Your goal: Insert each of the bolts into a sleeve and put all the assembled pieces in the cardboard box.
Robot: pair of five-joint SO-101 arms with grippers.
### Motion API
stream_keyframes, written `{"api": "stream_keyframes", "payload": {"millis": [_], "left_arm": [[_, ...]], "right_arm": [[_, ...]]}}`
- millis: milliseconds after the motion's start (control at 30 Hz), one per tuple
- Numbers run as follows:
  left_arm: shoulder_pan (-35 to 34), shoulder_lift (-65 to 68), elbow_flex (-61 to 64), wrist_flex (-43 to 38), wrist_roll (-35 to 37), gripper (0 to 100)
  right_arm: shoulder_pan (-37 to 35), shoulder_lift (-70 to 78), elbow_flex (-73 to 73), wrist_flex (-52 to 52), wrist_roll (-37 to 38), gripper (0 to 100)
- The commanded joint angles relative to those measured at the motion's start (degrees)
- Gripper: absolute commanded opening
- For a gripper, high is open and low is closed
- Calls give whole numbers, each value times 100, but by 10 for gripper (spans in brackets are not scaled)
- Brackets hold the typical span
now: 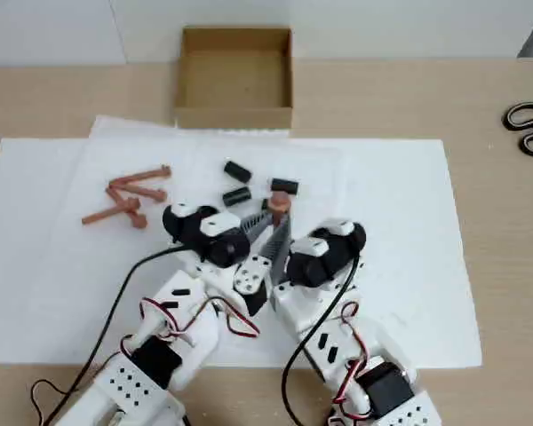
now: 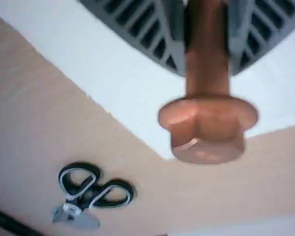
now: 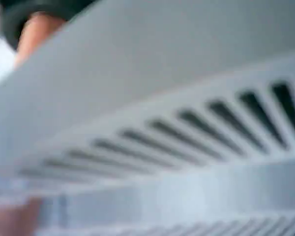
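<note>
High view: your two arms meet tip to tip over the white paper sheet (image 1: 409, 222) on the desk (image 1: 506, 226). The held bolt (image 1: 279, 204) shows its orange head right where they meet. The nearest sleeve (image 1: 284, 186) lies just beyond it, with two more black sleeves close by. The loose bolts (image 1: 129, 195) sit in a heap well off to one side. The cardboard box (image 1: 234, 116) stands at the far edge of the paper with no assembled piece in it, so the task looks to be at its first pairing.

Left wrist view: the left jaws are clamped narrow on the shaft of the held bolt (image 2: 206, 123), with the head sticking out past their tips. No sleeve shows on the shaft. The scissors (image 2: 92, 195) lie on the bare desk beyond, well clear of your work.

Right wrist view: a grey slatted surface sits very close to the lens, with a blurred orange patch at one corner. You cannot tell from any view whether the right jaws are open or closed.

To do this step well, grip the shaft firmly so the bolt cannot twist. The shaft's plain end is hidden between the jaws, so you will likely need to free that end. Then line the sleeve's bore up with the shaft and push straight until it meets the head.
</note>
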Motion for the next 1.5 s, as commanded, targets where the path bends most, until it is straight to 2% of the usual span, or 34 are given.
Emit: {"api": "stream_keyframes", "payload": {"millis": [0,167,467,667,867,1100,1233,1467], "left_arm": [[9,-26,-224,695,-44,6],[9,-35,-409,1407,-26,6],[9,-35,-453,1582,-26,7],[9,0,-1235,2699,-18,7],[9,0,-1297,2848,-18,9],[18,-9,-1314,3288,44,159],[18,-18,-1508,3473,141,172],[-44,-9,-2369,4457,132,173]], "right_arm": [[-22,-40,-211,-145,-18,4],[-22,-40,-211,-145,-18,4],[-22,-40,-211,-145,-18,4],[-22,-40,-211,-145,-18,4],[-22,-40,-211,-145,-18,4],[-22,-40,-211,-136,-18,4],[-22,-40,-211,-127,-18,4],[4,-40,-211,-127,-18,4]]}}
